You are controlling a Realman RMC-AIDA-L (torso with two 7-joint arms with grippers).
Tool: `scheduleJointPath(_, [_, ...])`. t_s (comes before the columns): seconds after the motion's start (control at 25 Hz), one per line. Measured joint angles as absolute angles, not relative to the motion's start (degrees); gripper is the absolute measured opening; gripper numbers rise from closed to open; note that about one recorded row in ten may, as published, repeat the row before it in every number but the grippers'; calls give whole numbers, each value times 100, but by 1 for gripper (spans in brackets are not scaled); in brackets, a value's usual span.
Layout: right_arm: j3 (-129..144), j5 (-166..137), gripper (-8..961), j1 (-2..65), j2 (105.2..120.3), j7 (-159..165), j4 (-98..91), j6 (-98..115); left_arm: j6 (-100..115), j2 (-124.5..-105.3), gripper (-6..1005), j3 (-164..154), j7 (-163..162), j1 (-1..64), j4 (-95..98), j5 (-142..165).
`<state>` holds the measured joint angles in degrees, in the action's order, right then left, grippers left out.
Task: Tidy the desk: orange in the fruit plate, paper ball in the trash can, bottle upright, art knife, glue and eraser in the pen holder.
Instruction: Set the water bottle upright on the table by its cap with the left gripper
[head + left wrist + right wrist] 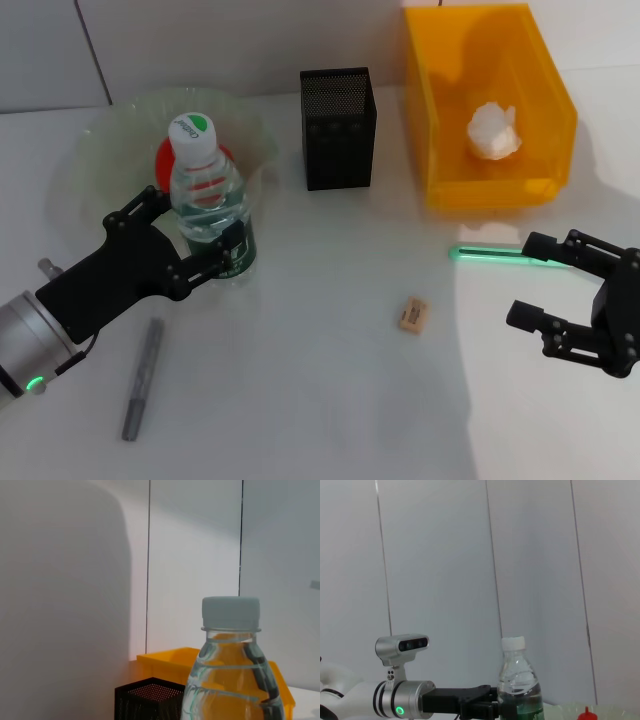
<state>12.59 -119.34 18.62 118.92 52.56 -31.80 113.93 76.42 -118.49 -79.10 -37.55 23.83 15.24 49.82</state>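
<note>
You are looking down at a plain white worktop (320,400), smooth and matte, with soft grey shadows lying across its near middle and a brighter pool of light on the side toward the robot's right. Behind it stands a pale grey-white panelled wall (535,555), split by thin dark vertical seams that you can follow from top to bottom in both wrist views. In the left wrist view a broad soft shadow darkens one stretch of that wall (60,605), while the panels beside it stay evenly lit.
</note>
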Motion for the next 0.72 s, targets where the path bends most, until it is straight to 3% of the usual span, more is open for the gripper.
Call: scheduleJointPath(0.72, [1208, -11918, 751, 1909, 11889, 5309, -3167, 11378, 7674, -11867, 818, -7902, -3534, 2310, 1552, 4952])
